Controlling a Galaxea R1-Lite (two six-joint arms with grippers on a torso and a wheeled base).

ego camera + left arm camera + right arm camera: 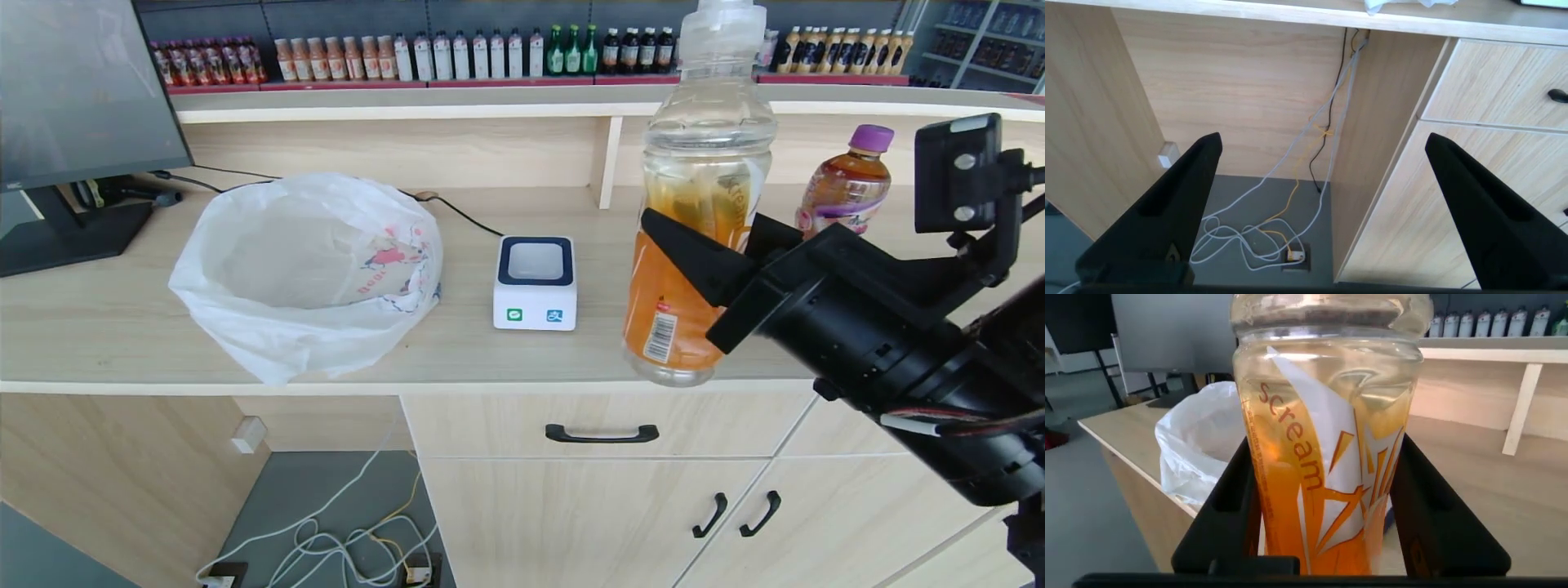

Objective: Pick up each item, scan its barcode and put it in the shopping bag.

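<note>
I see right gripper (709, 245) clamped on tall clear plastic bottle of orange drink (704, 147), upright in the air above pale wooden counter (122, 327), right of white box scanner (535, 282). Left gripper (1323, 143) wide open, empty, raised in front of counter.

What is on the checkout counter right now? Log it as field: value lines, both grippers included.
held item: large clear plastic bottle of orange drink, upright in the right gripper, barcode facing the head camera
right gripper: shut on the bottle
left gripper: open, raised, facing the cables under the light wooden counter
scanner: white box scanner with dark-rimmed window, mid-counter
bag: white plastic shopping bag, open, left of the scanner
waiting: small purple-capped bottle of amber drink, standing right of the held bottle
</note>
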